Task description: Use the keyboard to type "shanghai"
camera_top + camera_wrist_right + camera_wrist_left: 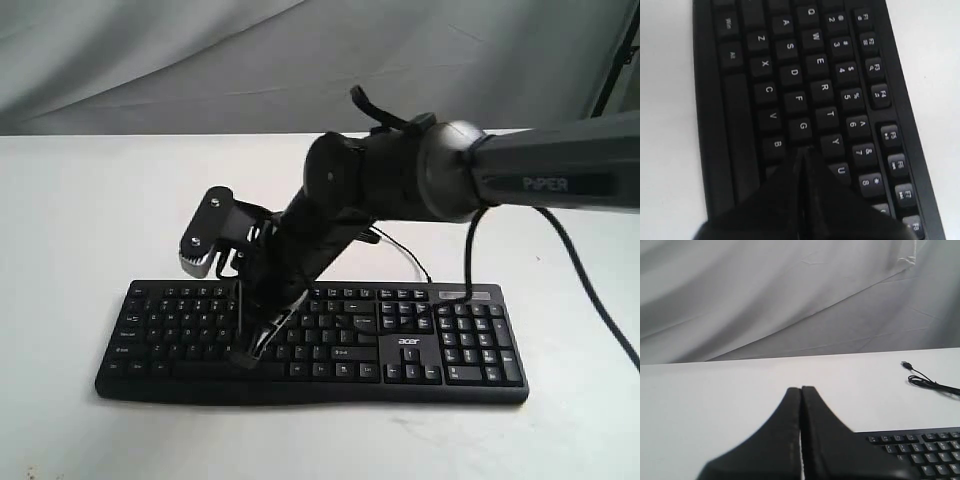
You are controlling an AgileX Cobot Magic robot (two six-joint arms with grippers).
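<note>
Clenched right fingers (pixel 775 200) point down at the keyboard (pixel 450 345) between G (pixel 802 126) and U (pixel 841 171).

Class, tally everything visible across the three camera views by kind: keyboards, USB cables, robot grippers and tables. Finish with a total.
Keyboards: 1, the black keyboard
USB cables: 1, the thin black USB cable
Grippers: 2, the left gripper and the right gripper
Tables: 1, the white table
Total: 5
</note>
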